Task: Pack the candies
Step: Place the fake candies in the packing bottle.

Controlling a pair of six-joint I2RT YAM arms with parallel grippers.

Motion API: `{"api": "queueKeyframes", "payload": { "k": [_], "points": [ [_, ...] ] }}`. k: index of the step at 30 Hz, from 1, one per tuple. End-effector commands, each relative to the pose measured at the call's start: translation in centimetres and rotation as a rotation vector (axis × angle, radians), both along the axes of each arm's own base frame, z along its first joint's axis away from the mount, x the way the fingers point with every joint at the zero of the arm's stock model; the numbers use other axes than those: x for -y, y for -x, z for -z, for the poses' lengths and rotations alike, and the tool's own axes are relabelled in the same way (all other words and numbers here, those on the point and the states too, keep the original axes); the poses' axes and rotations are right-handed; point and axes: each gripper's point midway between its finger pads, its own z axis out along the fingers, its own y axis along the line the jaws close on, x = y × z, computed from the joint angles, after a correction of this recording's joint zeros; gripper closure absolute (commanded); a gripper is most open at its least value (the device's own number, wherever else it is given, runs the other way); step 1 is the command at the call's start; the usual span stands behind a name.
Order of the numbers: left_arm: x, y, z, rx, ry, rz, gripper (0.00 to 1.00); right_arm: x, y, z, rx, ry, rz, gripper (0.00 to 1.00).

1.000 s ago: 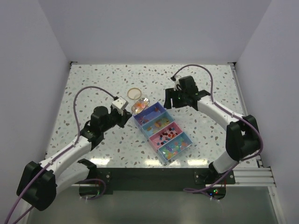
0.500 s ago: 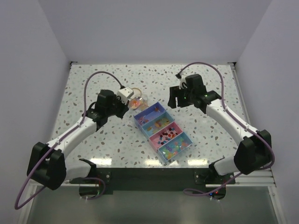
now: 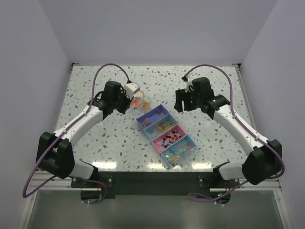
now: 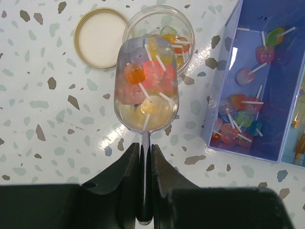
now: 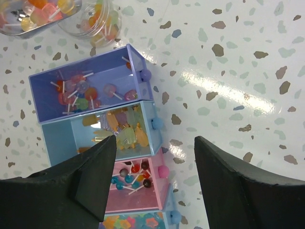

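Left gripper (image 4: 145,151) clamped on scoop (image 4: 147,121) handle, candies (image 4: 145,81) heaped in bowl, poised over jar (image 4: 185,21) beside lid (image 4: 100,38). We want it level, tip centred over mouth, slow tilt. Right gripper (image 5: 155,145) spread wide, holding nothing, above box (image 5: 52,140).

Four compartments (image 5: 40,98) — one jar (image 4: 143,14), lid (image 4: 101,38), scoop (image 4: 126,114)

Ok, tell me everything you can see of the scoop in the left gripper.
The clear plastic scoop has a rounded bowl and a thin handle, clamped in the left gripper. It is filled with lollipop candies in orange, pink and yellow on white sticks. Its front end overlaps the open round jar; contact with the rim cannot be told. The tan lid lies beside the jar.
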Motion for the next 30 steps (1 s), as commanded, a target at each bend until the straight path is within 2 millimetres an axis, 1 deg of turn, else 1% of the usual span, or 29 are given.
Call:
{"api": "queueKeyframes", "payload": {
  "k": [1,6,13,14,16,17,18,19,20,21,22,24,26,27,30],
  "points": [
    [-0.5,-0.5,-1.6,0.013,-0.047,0.026,1.00,0.9,0.1,-1.1,0.048,0.020,0.010,0.30],
    [-1.1,-0.4,-1.5,-0.020,-0.111,0.055,1.00,1.0,0.2,-1.3,0.060,0.023,0.010,0.30],
    [-0.9,-0.8,-2.8,-0.022,-0.141,0.093,1.00,1.0,0.3,-1.6,0.068,0.019,0.009,0.30],
    [-1.1,-0.6,-2.4,-0.043,-0.157,0.093,1.00,1.0,0.3,-1.5,0.069,0.020,0.008,0.30],
    [-1.0,-0.7,-2.7,-0.036,-0.187,0.096,1.00,1.0,0.3,-1.5,0.069,0.017,0.006,0.30],
    [-1.1,-0.5,-2.3,-0.054,-0.205,0.099,1.00,1.0,0.4,-1.4,0.065,0.018,0.004,0.30],
    [-0.7,-0.2,-2.1,-0.059,-0.226,0.115,1.00,1.0,0.4,-1.5,0.069,0.016,0.004,0.30],
    [-0.9,-0.3,-2.4,-0.052,-0.257,0.105,1.00,1.0,0.5,-1.5,0.069,0.016,0.003,0.30],
    [-0.8,-0.2,-2.1,-0.059,-0.279,0.111,1.00,1.1,0.5,-1.4,0.068,0.018,0.005,0.30],
    [-0.1,0.2,-2.0,-0.063,-0.294,0.135,1.00,1.1,0.5,-1.4,0.070,0.018,0.007,0.30],
    [-0.5,0.0,-2.2,-0.055,-0.339,0.115,1.00,1.1,0.5,-1.4,0.070,0.017,0.005,0.30],
    [-0.1,0.3,-2.0,-0.064,-0.368,0.129,1.00,1.1,0.5,-1.4,0.069,0.015,0.005,0.30],
    [-0.3,0.3,-2.2,-0.063,-0.412,0.114,1.00,1.1,0.6,-1.4,0.070,0.014,0.004,0.30],
    [-0.1,0.5,-2.2,-0.062,-0.427,0.123,1.00,1.1,0.6,-1.5,0.072,0.014,0.001,0.30],
    [-0.5,0.4,-2.9,-0.047,-0.474,0.101,1.00,1.0,0.6,-1.5,0.070,0.010,-0.004,0.30]
  ]
}}
